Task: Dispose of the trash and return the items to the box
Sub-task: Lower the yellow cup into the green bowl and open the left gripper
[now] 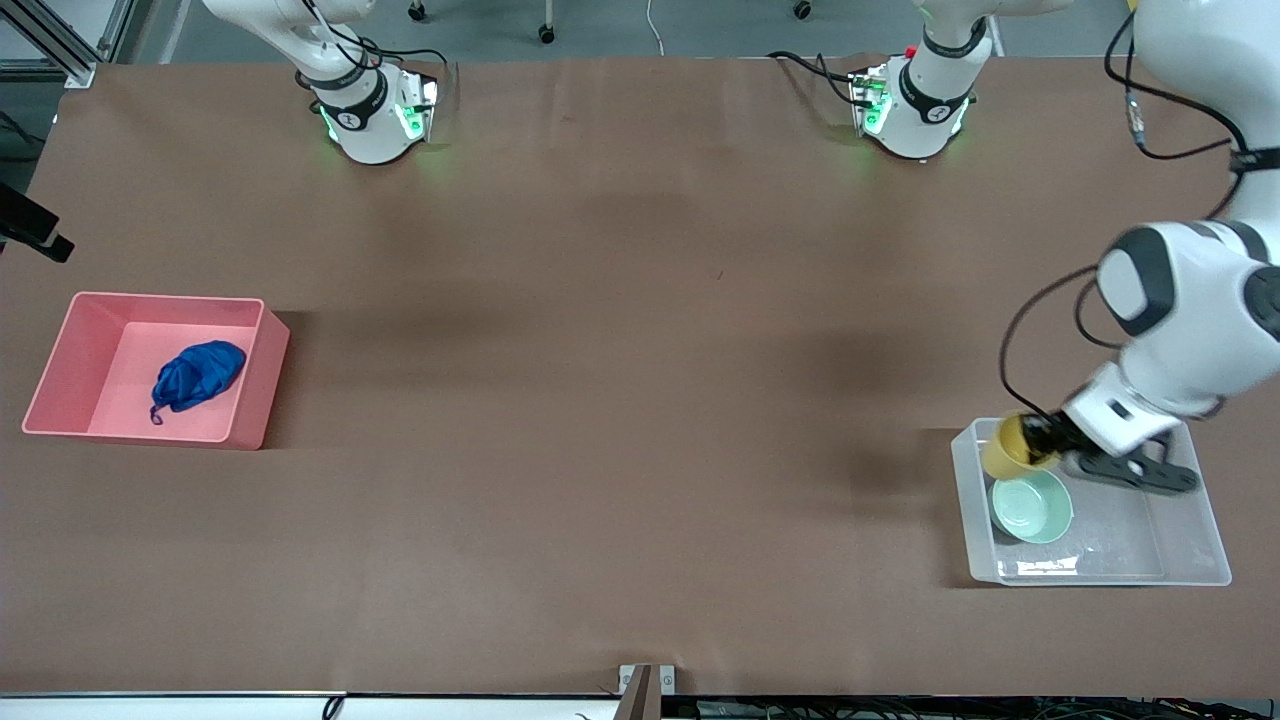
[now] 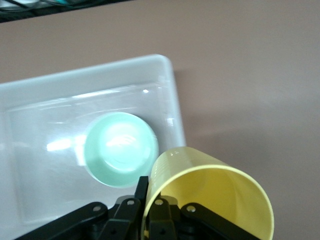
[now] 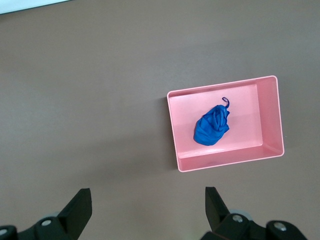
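My left gripper [image 1: 1045, 436] is shut on the rim of the yellow cup [image 1: 1010, 447] and holds it tilted over the corner of the clear box [image 1: 1195, 572] at the left arm's end of the table. In the left wrist view one finger is inside the cup [image 2: 215, 200] and one outside, my gripper [image 2: 151, 194] pinching its wall. The mint-green bowl [image 1: 1032, 506] sits in the box [image 2: 167, 80], just below the cup; it also shows in the left wrist view [image 2: 121, 149]. The blue wad [image 1: 197, 376] lies in the pink bin [image 1: 252, 400]. My right gripper [image 3: 147, 202] is open and empty, high above bare table beside the bin [image 3: 270, 115] and wad [image 3: 212, 126].
The pink bin stands at the right arm's end of the table. Both arm bases stand along the table's edge farthest from the front camera. A small metal bracket [image 1: 646, 680] sits at the table's nearest edge.
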You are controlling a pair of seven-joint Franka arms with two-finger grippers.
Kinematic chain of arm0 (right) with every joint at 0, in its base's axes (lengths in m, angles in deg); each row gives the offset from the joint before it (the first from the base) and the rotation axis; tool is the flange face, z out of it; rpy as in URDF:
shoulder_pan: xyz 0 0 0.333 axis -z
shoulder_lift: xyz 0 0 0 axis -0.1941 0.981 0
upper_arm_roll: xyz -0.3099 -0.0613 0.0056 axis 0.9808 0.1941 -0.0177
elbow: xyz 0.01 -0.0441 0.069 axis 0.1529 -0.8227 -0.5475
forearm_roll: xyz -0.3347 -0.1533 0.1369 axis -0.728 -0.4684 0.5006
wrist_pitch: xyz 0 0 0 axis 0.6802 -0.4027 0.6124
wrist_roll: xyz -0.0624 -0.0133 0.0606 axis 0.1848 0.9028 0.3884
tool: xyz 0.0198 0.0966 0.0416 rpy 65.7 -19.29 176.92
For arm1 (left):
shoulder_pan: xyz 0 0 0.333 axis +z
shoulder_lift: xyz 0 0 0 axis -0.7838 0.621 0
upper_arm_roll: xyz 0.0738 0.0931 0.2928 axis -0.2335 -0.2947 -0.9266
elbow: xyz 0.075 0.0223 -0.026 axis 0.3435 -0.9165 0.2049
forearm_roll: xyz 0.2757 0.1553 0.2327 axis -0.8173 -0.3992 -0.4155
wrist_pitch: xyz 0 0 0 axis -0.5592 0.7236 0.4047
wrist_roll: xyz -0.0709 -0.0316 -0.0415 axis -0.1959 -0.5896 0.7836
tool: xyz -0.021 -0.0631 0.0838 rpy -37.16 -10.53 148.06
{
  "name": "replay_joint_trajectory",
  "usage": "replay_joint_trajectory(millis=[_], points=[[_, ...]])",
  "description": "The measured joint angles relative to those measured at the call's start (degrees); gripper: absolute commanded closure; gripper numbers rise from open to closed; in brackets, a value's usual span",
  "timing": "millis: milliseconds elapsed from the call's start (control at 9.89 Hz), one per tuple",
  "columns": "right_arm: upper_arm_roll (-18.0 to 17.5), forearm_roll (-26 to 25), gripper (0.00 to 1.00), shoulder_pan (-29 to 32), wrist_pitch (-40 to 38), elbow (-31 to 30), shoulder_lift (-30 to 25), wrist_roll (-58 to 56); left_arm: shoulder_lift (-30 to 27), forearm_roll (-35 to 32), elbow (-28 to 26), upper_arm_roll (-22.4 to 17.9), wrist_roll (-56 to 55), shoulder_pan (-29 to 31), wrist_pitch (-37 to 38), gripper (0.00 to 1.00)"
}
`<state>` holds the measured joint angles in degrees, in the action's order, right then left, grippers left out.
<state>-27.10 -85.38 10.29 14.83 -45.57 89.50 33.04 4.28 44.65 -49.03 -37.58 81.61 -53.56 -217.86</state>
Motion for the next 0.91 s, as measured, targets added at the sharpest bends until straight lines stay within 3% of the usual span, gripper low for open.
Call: replay_joint_trajectory(millis=[303,404,607,910], points=[[0.0,0.0,0.00,0.0,0.0,0.0,0.1,-1.5,13.4,0.0,9.2,-2.6,2.6,0.8,-0.2,0.99],[0.1,0.0,0.00,0.0,0.0,0.0,0.1,-1.5,15.9,0.0,10.8,-3.0,3.0,1.0,-0.3,0.92],[0.1,0.0,0.00,0.1,-0.1,0.0,0.1,-1.5,17.7,0.0,11.6,-3.3,3.1,1.6,-0.3,0.00],[-2.0,0.0,0.00,3.3,-0.1,0.0,0.1,-1.6,16.0,2.5,13.4,-3.3,3.0,1.9,-0.3,0.00]])
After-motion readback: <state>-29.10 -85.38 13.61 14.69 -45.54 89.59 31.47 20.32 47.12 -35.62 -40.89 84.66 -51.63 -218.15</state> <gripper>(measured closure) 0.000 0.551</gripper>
